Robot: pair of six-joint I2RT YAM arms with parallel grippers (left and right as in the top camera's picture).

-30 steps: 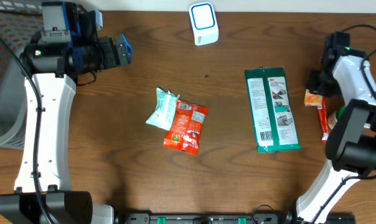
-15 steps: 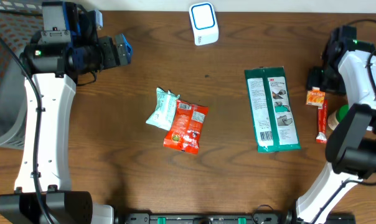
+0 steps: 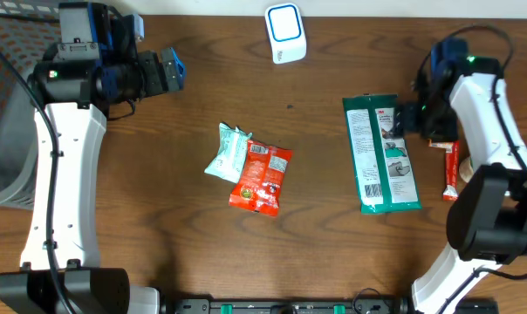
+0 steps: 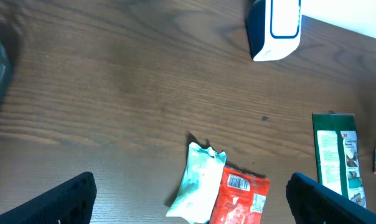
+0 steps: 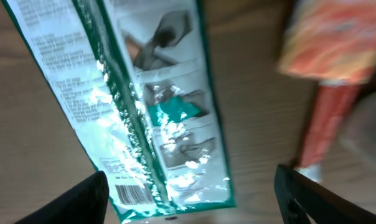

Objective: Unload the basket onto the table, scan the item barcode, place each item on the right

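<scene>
Overhead: the left hand hangs released over the bench, well apart from every item. The right hand is largely hidden under its own arm, at the green package's upper right edge. The arm also covers the top of the orange stick pack.

Left wrist: the scanner and the red packet are cut off by the frame.

Right wrist: the view is blurred. The fingers are spread wide, grasping nothing, above the green package.

Robot arms are flanking a wooden table bearing a scanner and snack packets, suggesting a robotics lab's mock checkout.
</scene>
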